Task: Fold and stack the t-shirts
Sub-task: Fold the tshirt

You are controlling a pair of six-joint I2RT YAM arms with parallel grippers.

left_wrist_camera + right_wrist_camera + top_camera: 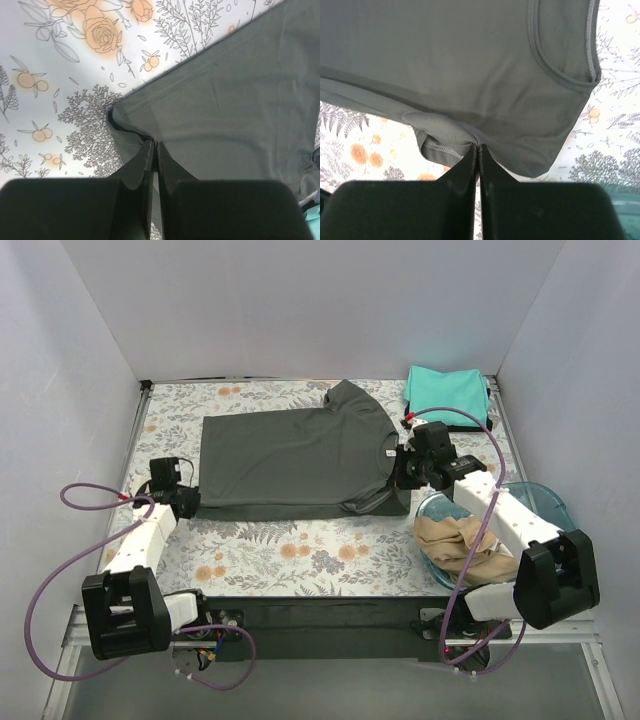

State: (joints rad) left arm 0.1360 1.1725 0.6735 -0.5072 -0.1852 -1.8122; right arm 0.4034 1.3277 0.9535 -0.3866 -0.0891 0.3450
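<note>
- Dark grey t-shirt [295,460] lies spread flat at the centre of the frame on the floral table [290,550], collar to the right and hem to the left.
- Left gripper [154,147] is at the shirt's lower-left corner. Its fingers are pressed together on the hem, and cloth bunches right at the tips.
- Right gripper [477,150] is at the lower-right, just below the collar. It is pinched tight on a wad of doubled cloth at the shoulder edge.
- Both arms have the near long edge, so this looks like a lengthwise fold: near edge carried up the frame toward the far edge.
- To do it well, both ends should rise together at the same height, so the edge between them stays taut and level.
- A light pull apart, left and right, would stop the middle from sagging and dragging.
- The right pinch holds several layers. If one slips, the shoulder could land crumpled.
- Aim to lay the edge parallel to the far side, covering the sleeve that sticks out at upper centre.
- A teal shirt [447,390] sits folded at upper right, probably the stack spot.
- A tan shirt [455,540] waits in the blue basin [545,502] at the right.
</note>
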